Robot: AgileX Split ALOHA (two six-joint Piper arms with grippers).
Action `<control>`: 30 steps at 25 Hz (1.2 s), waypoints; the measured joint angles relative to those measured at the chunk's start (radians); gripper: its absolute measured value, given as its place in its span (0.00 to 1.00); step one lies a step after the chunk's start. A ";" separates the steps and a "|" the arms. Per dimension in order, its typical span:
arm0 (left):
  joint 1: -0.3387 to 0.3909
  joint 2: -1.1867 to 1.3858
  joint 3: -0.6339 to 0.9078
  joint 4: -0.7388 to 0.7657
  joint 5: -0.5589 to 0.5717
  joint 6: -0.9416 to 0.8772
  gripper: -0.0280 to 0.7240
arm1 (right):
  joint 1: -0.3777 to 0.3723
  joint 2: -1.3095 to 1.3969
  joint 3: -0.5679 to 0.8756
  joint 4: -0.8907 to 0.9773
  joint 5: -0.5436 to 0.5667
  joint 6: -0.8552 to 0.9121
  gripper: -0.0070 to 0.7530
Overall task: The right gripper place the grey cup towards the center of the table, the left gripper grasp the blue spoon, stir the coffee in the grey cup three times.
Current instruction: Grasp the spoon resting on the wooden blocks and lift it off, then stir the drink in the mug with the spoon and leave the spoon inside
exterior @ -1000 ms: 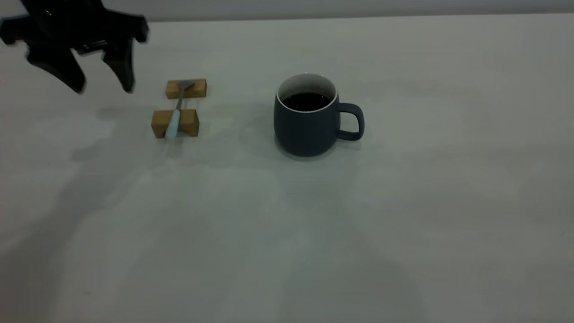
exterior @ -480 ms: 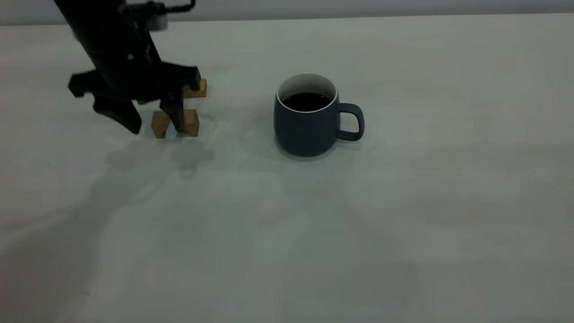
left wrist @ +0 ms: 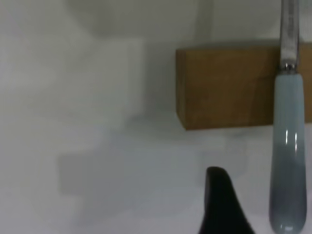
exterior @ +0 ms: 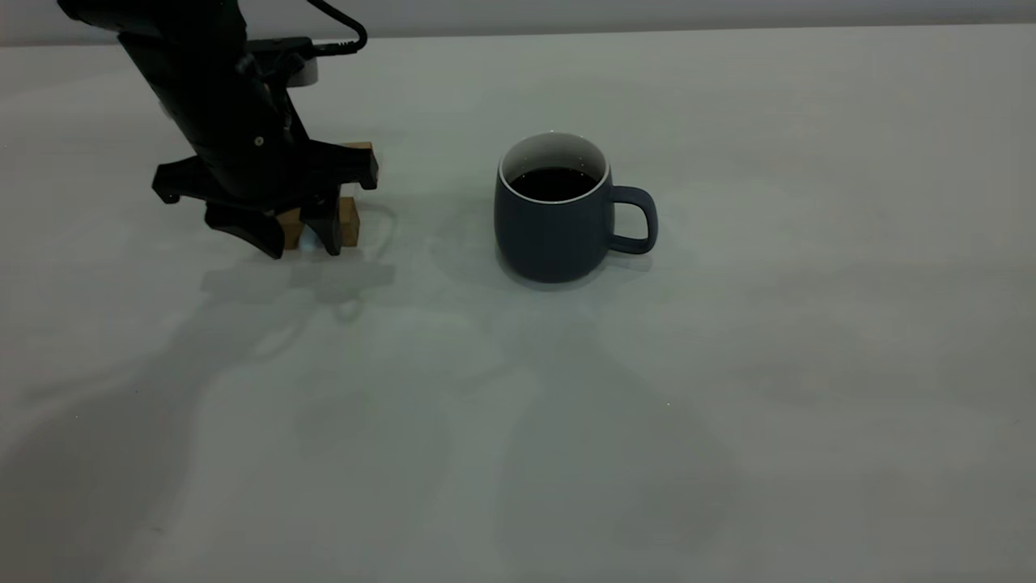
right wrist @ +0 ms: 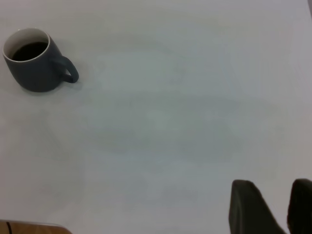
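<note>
The grey cup [exterior: 550, 235] stands upright near the middle of the table [exterior: 728, 364], handle to the right, with dark coffee [exterior: 553, 183] inside. It also shows far off in the right wrist view as the cup [right wrist: 34, 73]. My left gripper [exterior: 298, 236] is open and low, with its fingers on either side of the blue spoon's handle on the near wooden block [exterior: 349, 220]. The arm hides most of the blue spoon in the exterior view. In the left wrist view the blue spoon [left wrist: 288, 161] lies across the block [left wrist: 229, 87], beside one black finger [left wrist: 222, 204]. My right gripper [right wrist: 287, 209] is open, holds nothing and is far from the cup.
A second wooden block [exterior: 361, 146] peeks out behind the left arm. A brown edge [right wrist: 29, 228] shows at the border of the right wrist view. A cable [exterior: 344, 32] loops off the left arm. Bare tabletop stretches in front of and to the right of the cup.
The left arm came from the far left, moved right and descended onto the spoon and blocks, covering them. The cup has not moved.
</note>
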 joint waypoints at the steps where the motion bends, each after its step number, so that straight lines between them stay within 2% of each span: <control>1: 0.000 0.002 0.000 0.000 -0.005 0.000 0.66 | 0.000 0.000 0.000 0.000 0.000 0.000 0.32; 6: 0.000 0.009 0.000 -0.017 -0.019 0.000 0.46 | 0.000 0.000 0.000 0.000 0.000 0.000 0.32; 9: 0.000 0.009 0.000 -0.019 -0.021 0.000 0.29 | 0.000 0.000 0.000 0.000 0.000 0.000 0.32; 10: 0.000 0.009 0.000 -0.019 -0.020 0.001 0.27 | 0.000 0.000 0.000 0.000 0.000 0.000 0.32; 14: 0.002 -0.012 -0.002 -0.008 0.032 0.006 0.27 | 0.000 0.000 0.000 0.000 0.000 0.000 0.32; 23: 0.001 -0.205 -0.166 -0.011 0.396 -0.060 0.27 | 0.000 0.000 0.000 0.000 0.000 0.000 0.32; 26: -0.008 -0.244 -0.203 -0.042 0.484 -0.071 0.27 | 0.000 0.000 0.000 0.000 0.000 0.000 0.32; 30: -0.010 -0.271 -0.237 -0.161 0.565 -0.115 0.27 | 0.000 0.000 0.000 0.001 0.000 0.000 0.32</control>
